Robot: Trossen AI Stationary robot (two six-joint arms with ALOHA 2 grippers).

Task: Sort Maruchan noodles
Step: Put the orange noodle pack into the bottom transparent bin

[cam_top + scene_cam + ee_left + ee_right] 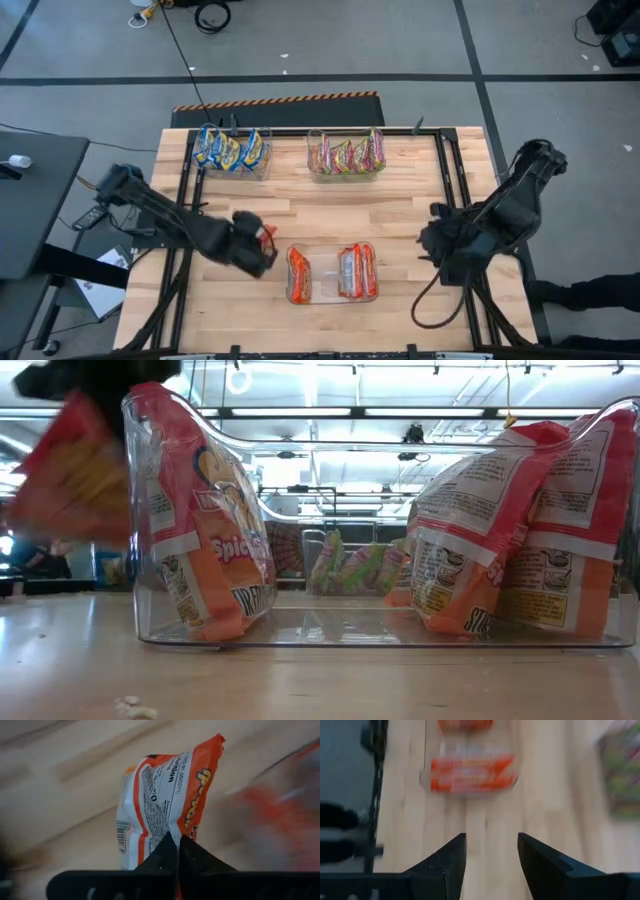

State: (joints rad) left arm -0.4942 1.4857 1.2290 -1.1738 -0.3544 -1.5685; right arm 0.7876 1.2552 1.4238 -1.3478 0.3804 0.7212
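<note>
My left gripper (262,240) is shut on a red-orange Maruchan noodle packet (165,795), just left of the near clear bin (322,262). In the low view the packet (75,470) hangs blurred beside the bin's left wall, above the table. That bin holds other red-orange packets (357,272) standing on edge. Blue-yellow packets (230,150) stand in the far left bin and green-pink ones (347,156) in the far middle bin. My right gripper (491,845) is open above bare wood at the table's right side (440,245). My left gripper pinches the red-orange packet between its two fingers at one end of the wrapper (172,827), near the printed back panel. The fingers slant steeply down from the table's left side. The packet reaches out beyond the fingertips (165,852) and hangs clear of the table.
The wooden table (400,210) has bare wood between the bins and in front of the right gripper. Black frame rails (450,170) run along both sides. A dark side table (30,200) stands to the left, and crumbs (130,707) lie near the front edge.
</note>
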